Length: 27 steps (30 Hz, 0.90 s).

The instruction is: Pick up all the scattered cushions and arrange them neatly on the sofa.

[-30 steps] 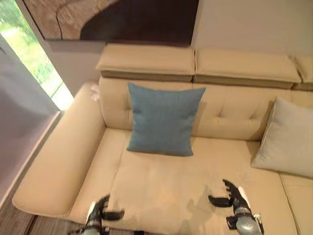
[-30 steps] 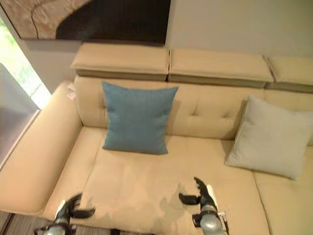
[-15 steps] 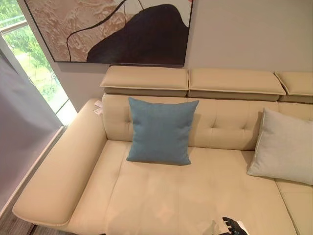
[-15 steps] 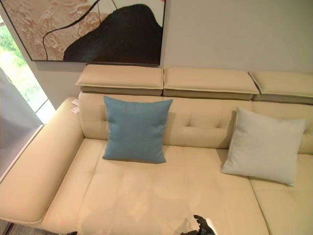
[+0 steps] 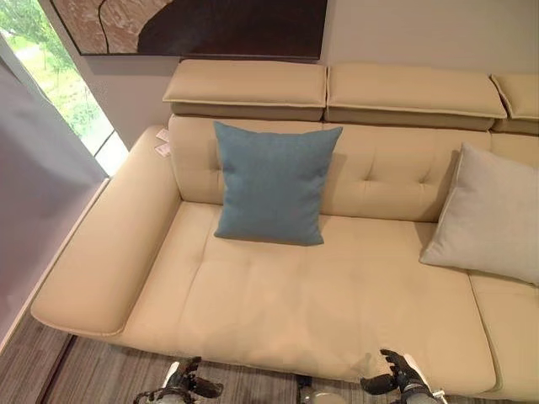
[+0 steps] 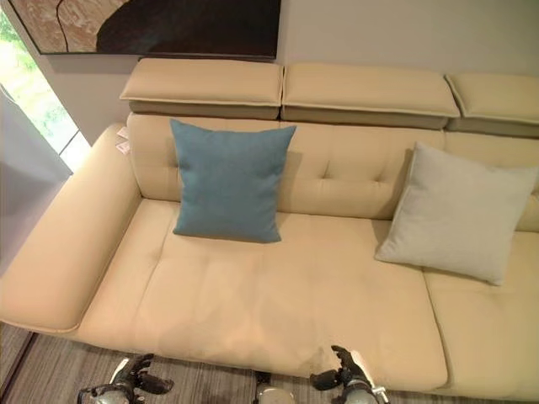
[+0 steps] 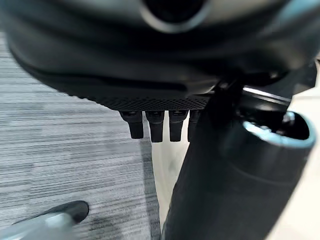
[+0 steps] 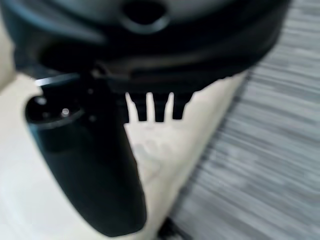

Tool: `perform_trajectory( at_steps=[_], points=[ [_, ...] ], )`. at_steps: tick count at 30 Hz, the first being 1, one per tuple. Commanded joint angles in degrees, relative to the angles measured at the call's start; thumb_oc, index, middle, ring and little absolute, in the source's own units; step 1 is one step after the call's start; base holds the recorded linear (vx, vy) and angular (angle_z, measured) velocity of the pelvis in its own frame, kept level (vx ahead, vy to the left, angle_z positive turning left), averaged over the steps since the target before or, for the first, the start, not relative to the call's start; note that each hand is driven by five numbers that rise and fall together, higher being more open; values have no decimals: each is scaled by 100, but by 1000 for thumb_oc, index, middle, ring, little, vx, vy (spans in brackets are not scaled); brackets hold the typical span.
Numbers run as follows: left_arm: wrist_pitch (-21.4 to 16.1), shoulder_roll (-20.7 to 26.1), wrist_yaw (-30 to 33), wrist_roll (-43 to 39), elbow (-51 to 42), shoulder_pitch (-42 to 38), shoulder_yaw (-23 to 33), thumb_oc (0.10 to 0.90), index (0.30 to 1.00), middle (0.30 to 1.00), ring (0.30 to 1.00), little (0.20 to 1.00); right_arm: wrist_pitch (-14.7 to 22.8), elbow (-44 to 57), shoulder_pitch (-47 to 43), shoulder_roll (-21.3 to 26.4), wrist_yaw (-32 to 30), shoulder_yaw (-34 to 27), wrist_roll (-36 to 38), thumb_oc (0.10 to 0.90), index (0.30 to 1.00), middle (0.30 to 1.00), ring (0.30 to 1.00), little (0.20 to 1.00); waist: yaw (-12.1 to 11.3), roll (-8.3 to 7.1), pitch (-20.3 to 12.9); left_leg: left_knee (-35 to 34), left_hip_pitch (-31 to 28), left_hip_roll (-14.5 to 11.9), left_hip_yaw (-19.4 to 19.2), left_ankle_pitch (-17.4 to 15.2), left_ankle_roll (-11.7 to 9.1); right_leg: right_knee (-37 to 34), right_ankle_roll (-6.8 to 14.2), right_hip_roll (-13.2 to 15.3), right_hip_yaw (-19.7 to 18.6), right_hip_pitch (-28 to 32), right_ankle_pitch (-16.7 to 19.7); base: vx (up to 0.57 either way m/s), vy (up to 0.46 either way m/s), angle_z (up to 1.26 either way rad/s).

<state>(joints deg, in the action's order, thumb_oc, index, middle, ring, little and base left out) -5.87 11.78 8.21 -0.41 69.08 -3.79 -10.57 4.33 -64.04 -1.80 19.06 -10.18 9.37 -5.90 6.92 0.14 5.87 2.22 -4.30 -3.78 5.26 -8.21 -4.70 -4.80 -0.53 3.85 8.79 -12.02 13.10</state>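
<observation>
A blue cushion (image 5: 274, 181) stands upright against the backrest of the beige sofa (image 5: 320, 295), left of the middle. To the right a light grey cushion (image 6: 455, 210) leans on the backrest, tilted a little. My left hand (image 5: 187, 385) hangs low over the floor just in front of the seat's front edge, with relaxed fingers (image 7: 156, 125) that hold nothing. My right hand (image 5: 396, 374) is at the seat's front edge further right, its fingers (image 8: 159, 106) also loose and empty. Both hands are far from the cushions.
The sofa's wide left armrest (image 5: 105, 244) runs toward me. Grey wood-grain floor (image 5: 93, 374) lies in front of the sofa. A large dark painting (image 5: 219, 25) hangs above the headrests, and a bright window (image 5: 46, 76) is at the far left.
The camera tipped up and back down and now sits further from the sofa. Both hands have drawn back from over the seat to its front edge. The cushions have not moved.
</observation>
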Motion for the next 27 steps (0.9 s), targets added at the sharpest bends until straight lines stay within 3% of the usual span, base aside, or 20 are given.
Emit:
perform_trajectory(
  at_steps=[1,4,7,8,9,11,12,15,18,27],
  points=[
    [-201,350,200,52,-207,138,198,800,900,900,900,900,8,55,-133,24,-165,37,-33,800,900,900,900,900,-233,-242,126,672,369,530,-118,-630,283,112,1055,544,-288,-286,-385,-285,250,-49],
    [-185,403,232,67,-195,105,221,800,900,900,900,900,-37,-22,-208,-14,-129,88,-107,800,900,900,900,900,-273,-260,235,618,452,577,-172,-528,382,401,1136,667,-260,-500,-422,-283,167,-55],
    [-140,483,242,48,-173,57,222,800,900,900,900,900,-46,-157,-259,-24,-96,135,-83,800,900,900,900,900,-372,-249,309,617,680,620,-260,-332,510,1230,982,598,-314,-486,-828,-320,144,-7],
    [-86,497,240,57,-117,75,232,800,900,900,900,900,-52,-288,-267,-47,-77,146,-52,800,900,900,900,900,-483,-195,260,508,725,591,-282,-198,582,1783,837,479,-227,-269,-1167,-203,98,-30],
    [-86,500,240,57,-116,73,233,800,900,900,900,900,-52,-289,-269,-49,-77,146,-52,800,900,900,900,900,-477,-203,249,498,739,600,-278,-179,584,1775,839,489,-226,-282,-1156,-177,74,-34],
    [-44,513,215,88,-2,87,240,800,900,900,900,900,-60,-434,-259,-84,-51,175,-47,800,900,900,900,900,-586,-192,119,353,806,579,-271,-23,628,2052,791,310,-224,64,-1515,-123,-12,-9],
    [-23,478,212,78,36,169,245,800,900,900,900,900,-90,-463,-227,-138,-24,224,-105,800,900,900,900,900,-730,-287,11,212,827,620,-356,69,593,1712,754,285,-127,472,-1545,-96,-43,-9],
    [-17,433,209,94,103,182,233,800,900,900,900,900,-90,-487,-248,-153,-27,244,-90,800,900,900,900,900,-766,-318,-126,16,865,606,-423,205,549,1348,785,216,-130,696,-1582,-54,-68,-16],
    [7,346,213,42,220,207,254,800,900,900,900,900,-85,-526,-297,-172,-55,249,19,800,900,900,900,900,-759,-317,-275,-413,778,547,-507,452,443,517,770,98,-143,920,-1496,-15,-92,-8],
    [50,290,143,-25,281,227,304,800,900,900,900,900,-104,-716,-245,-192,-71,227,79,800,900,900,900,900,-736,-322,-287,-596,479,473,-442,549,371,93,741,-10,-111,1267,-1365,4,-48,-2]
  ],
)
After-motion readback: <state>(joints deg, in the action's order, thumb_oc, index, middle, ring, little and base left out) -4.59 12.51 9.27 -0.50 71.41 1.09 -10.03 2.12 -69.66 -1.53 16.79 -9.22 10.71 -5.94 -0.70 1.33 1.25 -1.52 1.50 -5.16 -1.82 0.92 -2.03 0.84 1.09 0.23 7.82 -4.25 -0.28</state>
